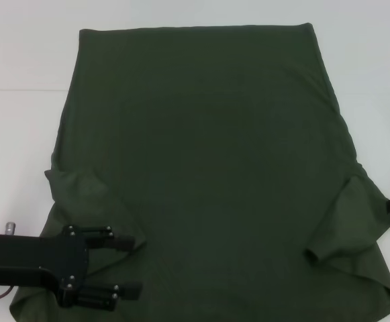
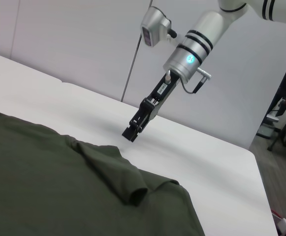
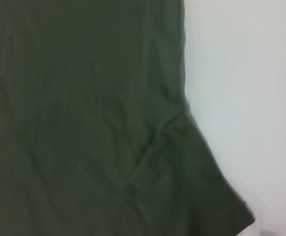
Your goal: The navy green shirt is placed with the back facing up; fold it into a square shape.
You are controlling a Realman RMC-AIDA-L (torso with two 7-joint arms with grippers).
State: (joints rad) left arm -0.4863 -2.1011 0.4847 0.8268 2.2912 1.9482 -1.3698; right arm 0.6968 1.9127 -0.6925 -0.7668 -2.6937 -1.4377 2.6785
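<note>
Navy green shirt (image 1: 208, 154) lay spread flat on the white desk (image 1: 20, 60), one garment, both short sleeves out to the sides, hem at the far edge. Left claw (image 1: 124, 265) sat over the near left sleeve, fingers parted, nothing gripped. Right claw (image 2: 131, 132) hovered above bare desk just beside the right sleeve; its grip state I could not tell. Judged: first fold not yet begun; next move calls for pinching the sleeves. Two claws counted.

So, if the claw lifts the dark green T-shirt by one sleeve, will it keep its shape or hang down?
The dark olive-green knit T-shirt will probably droop: its sleeve already lies in soft folds. Lying wide and flat on the white table, it will likely drag rather than slide.
</note>
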